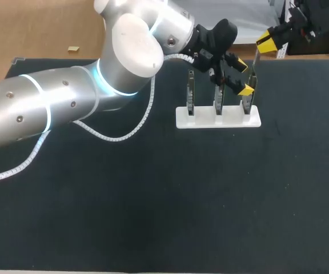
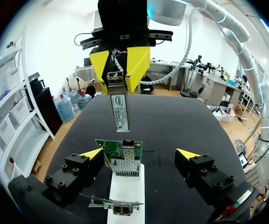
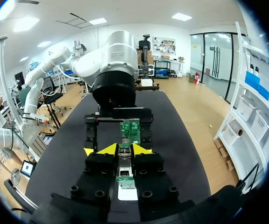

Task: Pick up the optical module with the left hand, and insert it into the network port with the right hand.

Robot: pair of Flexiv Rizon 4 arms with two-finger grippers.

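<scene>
Over black table (image 1: 153,217), right tool (image 2: 119,87) holds optical module (image 2: 120,114) above network port (image 2: 128,162).

A robotics lab: robot arm (image 1: 50,108) over black-topped table (image 1: 153,200) with circuit-board stand (image 1: 218,117).

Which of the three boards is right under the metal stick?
The board at the white stand's right end; the stick hangs above only it.

The left gripper (image 1: 243,77) hides the top of the middle card (image 1: 219,106); the right arm (image 1: 313,28) is cropped.
</scene>
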